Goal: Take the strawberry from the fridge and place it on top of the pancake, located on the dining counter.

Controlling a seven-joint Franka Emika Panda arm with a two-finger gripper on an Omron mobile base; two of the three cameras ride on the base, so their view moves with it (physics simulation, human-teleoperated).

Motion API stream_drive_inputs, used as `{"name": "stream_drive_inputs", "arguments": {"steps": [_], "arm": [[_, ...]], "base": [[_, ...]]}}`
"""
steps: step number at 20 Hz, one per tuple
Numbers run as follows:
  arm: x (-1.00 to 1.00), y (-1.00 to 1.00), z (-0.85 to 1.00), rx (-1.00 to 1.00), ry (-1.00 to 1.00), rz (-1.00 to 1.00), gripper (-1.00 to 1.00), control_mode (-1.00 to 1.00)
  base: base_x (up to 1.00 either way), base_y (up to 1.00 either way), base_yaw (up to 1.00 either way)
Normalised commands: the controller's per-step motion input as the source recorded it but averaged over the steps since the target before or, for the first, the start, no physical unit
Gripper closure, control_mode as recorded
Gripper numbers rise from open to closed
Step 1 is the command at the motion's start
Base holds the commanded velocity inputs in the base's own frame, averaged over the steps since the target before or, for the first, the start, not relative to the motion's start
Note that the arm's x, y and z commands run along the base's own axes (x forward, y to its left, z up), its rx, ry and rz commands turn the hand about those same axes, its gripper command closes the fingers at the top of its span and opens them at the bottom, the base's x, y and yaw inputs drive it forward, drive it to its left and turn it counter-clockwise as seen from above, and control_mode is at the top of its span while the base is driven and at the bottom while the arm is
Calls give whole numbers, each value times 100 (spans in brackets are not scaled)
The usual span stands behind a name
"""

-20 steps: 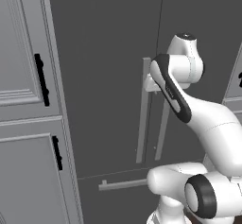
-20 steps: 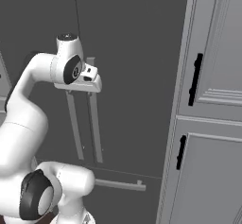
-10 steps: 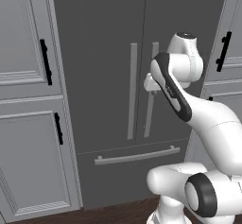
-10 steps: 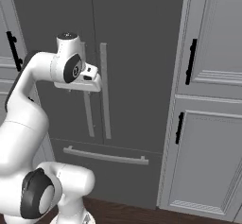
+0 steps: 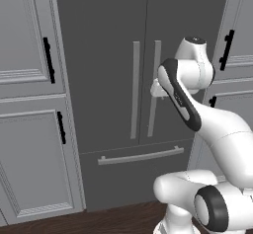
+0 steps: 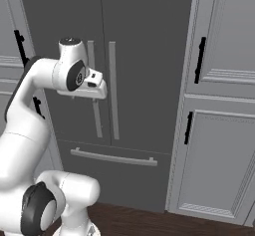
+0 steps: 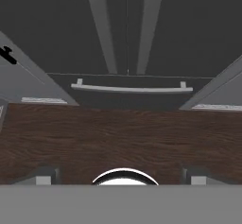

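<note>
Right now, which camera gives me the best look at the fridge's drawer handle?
Hand view: the drawer handle runs unobstructed and head-on below the two door handles. Both base views show it whole, only at an angle, low on the fridge.

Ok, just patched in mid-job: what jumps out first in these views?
The tall dark grey fridge fills the middle of both base views, both doors shut, its two long vertical handles side by side above the bottom drawer's bar. The white arm is folded up in front of it, with light grey cabinets on either side and dark wood floor below.
</note>
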Motion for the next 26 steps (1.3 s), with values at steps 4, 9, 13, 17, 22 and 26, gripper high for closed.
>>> {"name": "stream_drive_inputs", "arguments": {"steps": [4, 9, 13, 17, 22, 26], "arm": [[25, -23, 2, 0, -29, 2, -100, -100], [47, -22, 8, -2, -32, 0, -100, -100], [59, -43, 15, -2, -11, 0, -100, -100], [40, 1, 2, 0, 0, -2, -100, -100], [53, 6, -1, 0, 0, -4, -100, -100], [62, 3, 0, 0, 1, -7, -100, -100]], "base": [[0, 0, 0], [0, 0, 0], [0, 0, 0], [0, 0, 0], [0, 0, 0], [0, 0, 0]]}}
